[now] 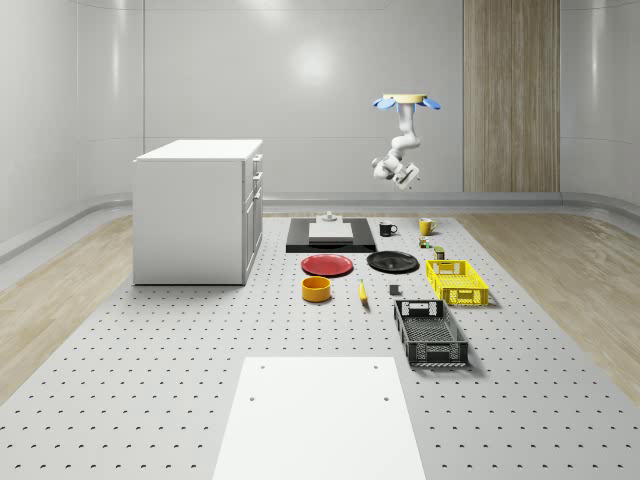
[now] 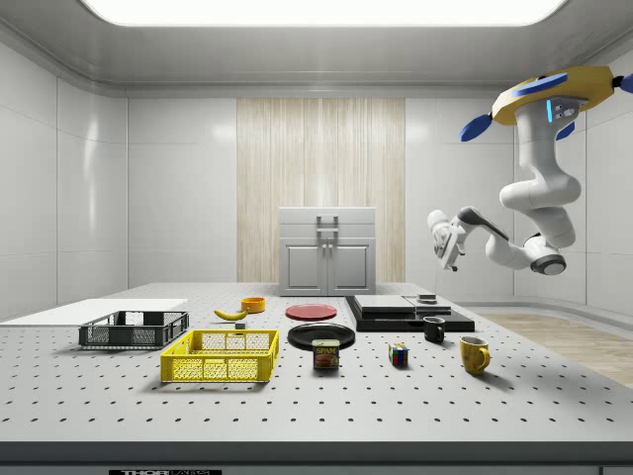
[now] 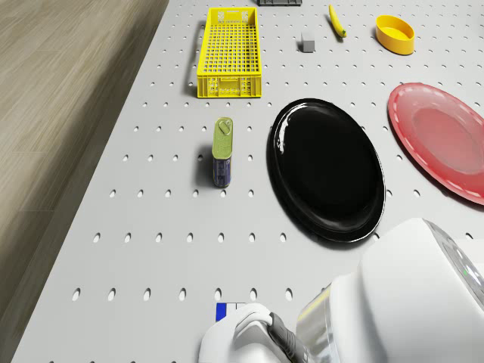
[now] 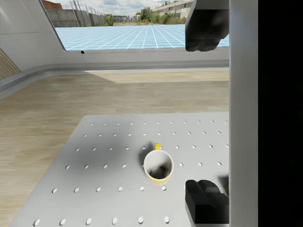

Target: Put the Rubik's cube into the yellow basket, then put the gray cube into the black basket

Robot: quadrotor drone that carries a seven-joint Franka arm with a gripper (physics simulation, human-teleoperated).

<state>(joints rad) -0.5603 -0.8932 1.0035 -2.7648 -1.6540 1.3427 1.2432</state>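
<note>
Drone [image 2: 554,94] hovers high at the side view's right, above the counter's [image 2: 297,406] right end. Arm hangs below it, folded; end effector [image 2: 442,242] points toward the view's left, well above the black slab [image 2: 407,315]. Finger state not discernible.

On counter, left to right: black basket [image 2: 134,330], yellow basket [image 2: 220,356], spam can [image 2: 325,354], Rubik's cube [image 2: 398,354], black mug [image 2: 433,330], yellow mug [image 2: 474,354]. Behind: banana [image 2: 230,314], orange bowl [image 2: 253,304], red plate [image 2: 311,311], black plate [image 2: 320,335]. Rubik's cube stands on the counter, between can and yellow mug, touching neither. White cabinet [image 2: 327,250] at rear.
</note>
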